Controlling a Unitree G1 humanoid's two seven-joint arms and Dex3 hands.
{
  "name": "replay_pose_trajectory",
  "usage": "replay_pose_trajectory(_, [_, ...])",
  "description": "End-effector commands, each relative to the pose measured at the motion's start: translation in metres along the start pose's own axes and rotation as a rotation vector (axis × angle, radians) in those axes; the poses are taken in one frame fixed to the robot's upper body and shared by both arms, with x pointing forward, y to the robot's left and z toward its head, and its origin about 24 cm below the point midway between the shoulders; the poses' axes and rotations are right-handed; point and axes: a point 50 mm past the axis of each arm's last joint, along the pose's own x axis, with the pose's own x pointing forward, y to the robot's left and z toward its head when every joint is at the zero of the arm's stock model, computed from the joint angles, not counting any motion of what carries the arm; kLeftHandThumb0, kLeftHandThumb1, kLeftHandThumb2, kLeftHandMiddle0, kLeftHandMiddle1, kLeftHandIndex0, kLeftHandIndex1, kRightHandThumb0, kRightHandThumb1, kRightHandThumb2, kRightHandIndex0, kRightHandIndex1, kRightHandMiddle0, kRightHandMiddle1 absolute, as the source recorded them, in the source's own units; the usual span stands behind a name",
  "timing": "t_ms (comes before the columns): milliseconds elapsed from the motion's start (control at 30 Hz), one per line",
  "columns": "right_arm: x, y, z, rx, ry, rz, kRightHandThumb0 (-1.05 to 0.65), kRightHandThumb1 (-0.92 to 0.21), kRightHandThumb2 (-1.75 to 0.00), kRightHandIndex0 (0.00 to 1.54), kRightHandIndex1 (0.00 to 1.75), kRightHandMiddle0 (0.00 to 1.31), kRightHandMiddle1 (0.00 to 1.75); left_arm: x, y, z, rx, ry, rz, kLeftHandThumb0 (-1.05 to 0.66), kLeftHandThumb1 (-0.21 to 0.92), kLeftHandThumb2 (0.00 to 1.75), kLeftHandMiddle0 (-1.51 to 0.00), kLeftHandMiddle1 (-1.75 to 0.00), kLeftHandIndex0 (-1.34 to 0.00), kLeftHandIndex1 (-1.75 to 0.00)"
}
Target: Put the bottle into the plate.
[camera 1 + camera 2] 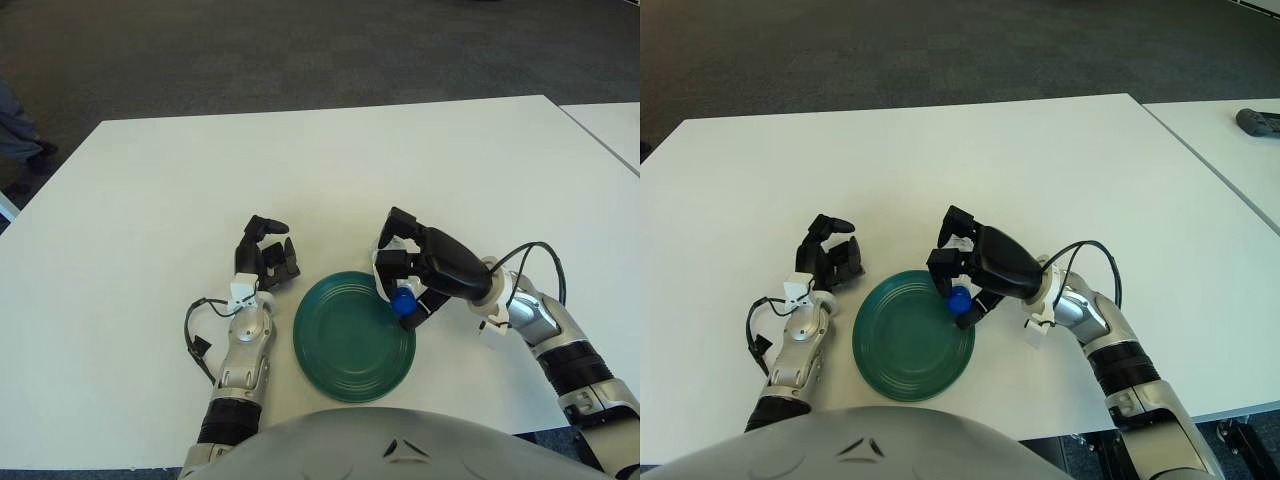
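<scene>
1. Right, nearest the camera, low in the frame's centre, sits the dark green plate [353,336] on the white counter [150,180], round with a shallow rim.
2. Just over its right edge, the right hand [415,280] grips the bottle [402,300], fingers wrapped round it; only a blue cap and a bit of clear body peek out between the black fingers.
3. Risk, as I judge it: the bottle hangs above the rim, not the middle, so a release now could tip it onto the counter, or let it roll off that shallow lip.
4. Left of the plate, the left hand [266,260] shows idle, fingers curled, holding nothing.
</scene>
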Motion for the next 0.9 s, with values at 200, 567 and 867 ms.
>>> replay_pose_trajectory(200, [0.010,-0.008,-0.029,-0.017,0.112,-0.057,-0.43,-0.62,-0.97,1.30,1.75,1.03,1.75,0.002,-0.015,0.004,-0.052,-0.016,-0.007,-0.46,0.38,1.24,-1.29,-1.75,-0.57,-1.75])
replay_pose_trajectory(567, [0.018,-0.030,-0.050,-0.024,0.296,-0.317,-0.25,-0.24,-1.45,1.32,1.75,1.11,1.75,0.002,-0.015,0.002,-0.047,-0.009,-0.002,-0.46,0.38,1.24,-1.29,-1.75,-0.57,-1.75])
replay_pose_trajectory(867, [0.022,-0.042,-0.056,0.028,0.357,-0.373,-0.14,-0.11,-1.60,1.32,1.75,1.13,1.75,0.002,-0.014,0.002,-0.044,-0.007,-0.003,-0.46,0.38,1.23,-1.29,-1.75,-0.56,-1.75])
